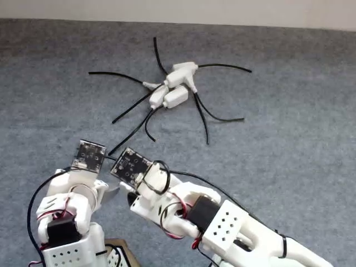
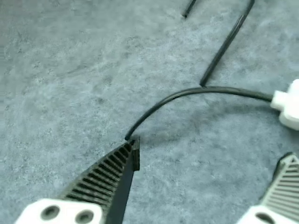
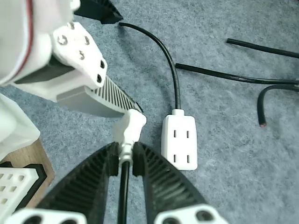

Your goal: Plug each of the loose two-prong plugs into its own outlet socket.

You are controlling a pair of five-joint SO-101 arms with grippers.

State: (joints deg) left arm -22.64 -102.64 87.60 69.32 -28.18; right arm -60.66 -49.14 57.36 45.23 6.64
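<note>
One plug (image 3: 131, 126) in right gripper (image 3: 125, 148) | left gripper (image 2: 210, 153) beside | outlet socket (image 3: 179, 141) near

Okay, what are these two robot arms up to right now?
The right gripper is shut on a white two-prong plug, holding it just beside a white outlet socket that lies on the grey carpet; it is not plugged in yet. The left gripper is open, low by that socket's black cord. More plugs and cords lie tangled farther out.

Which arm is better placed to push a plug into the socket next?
Right. The right gripper is shut on a white plug, close beside the outlet socket. The left gripper is open, holding nothing.
</note>
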